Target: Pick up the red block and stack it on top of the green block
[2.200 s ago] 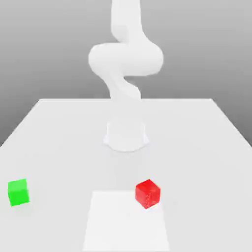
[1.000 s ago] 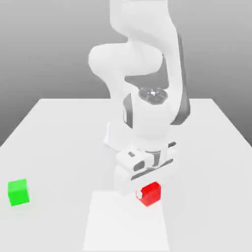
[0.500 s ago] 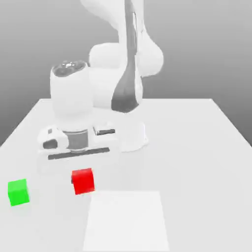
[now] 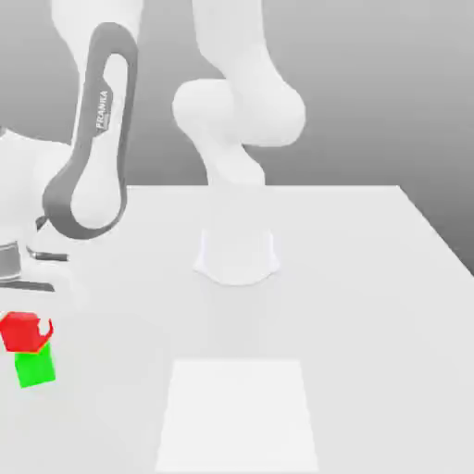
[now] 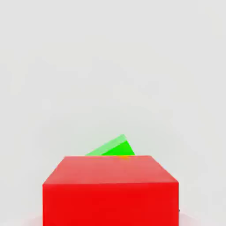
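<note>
Red block (image 4: 25,331) sits on the green block (image 4: 35,367), near the exterior view's left edge of the table (image 4: 352,278)

The red block touches the green block's top but looks a bit crooked and off to one side; in the hand view green pokes out behind it; to do this step well, let go gently and lift straight up, so nothing bumps the stack; the gripper (image 4: 23,287) hangs right above the red block; I cannot tell if it is holding the block or has let go.
</note>
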Robot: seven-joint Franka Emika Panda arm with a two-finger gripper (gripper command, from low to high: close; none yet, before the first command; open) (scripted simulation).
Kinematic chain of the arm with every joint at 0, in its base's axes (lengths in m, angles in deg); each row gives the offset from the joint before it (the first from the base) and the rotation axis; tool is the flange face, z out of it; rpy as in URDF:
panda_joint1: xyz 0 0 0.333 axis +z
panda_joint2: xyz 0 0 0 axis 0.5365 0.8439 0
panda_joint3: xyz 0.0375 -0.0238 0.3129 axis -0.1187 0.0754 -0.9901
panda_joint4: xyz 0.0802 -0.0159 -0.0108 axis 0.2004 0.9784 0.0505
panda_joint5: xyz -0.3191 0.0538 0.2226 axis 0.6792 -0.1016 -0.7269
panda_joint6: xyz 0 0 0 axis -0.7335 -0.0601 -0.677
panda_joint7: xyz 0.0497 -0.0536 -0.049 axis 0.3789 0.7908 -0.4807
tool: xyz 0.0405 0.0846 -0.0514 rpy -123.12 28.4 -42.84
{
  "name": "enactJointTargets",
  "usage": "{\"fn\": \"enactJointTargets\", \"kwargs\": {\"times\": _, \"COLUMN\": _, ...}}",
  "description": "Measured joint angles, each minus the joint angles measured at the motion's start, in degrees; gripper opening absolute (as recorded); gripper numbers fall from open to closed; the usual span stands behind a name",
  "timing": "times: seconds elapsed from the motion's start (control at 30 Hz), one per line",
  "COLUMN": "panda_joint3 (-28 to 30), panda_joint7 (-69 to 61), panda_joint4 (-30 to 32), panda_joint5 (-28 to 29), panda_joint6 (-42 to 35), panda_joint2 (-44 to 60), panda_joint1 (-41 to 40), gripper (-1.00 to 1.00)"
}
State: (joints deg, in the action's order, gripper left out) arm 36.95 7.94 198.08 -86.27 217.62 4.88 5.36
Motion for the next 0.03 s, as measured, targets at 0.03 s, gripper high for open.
{"fn": "enactJointTargets", "kwargs": {"times": 0.03, "panda_joint3": 0.0, "panda_joint7": 0.0, "panda_joint4": 0.0, "panda_joint5": 0.0, "panda_joint6": 0.0, "panda_joint2": 0.0, "panda_joint1": 0.0, "gripper": 1.0}}
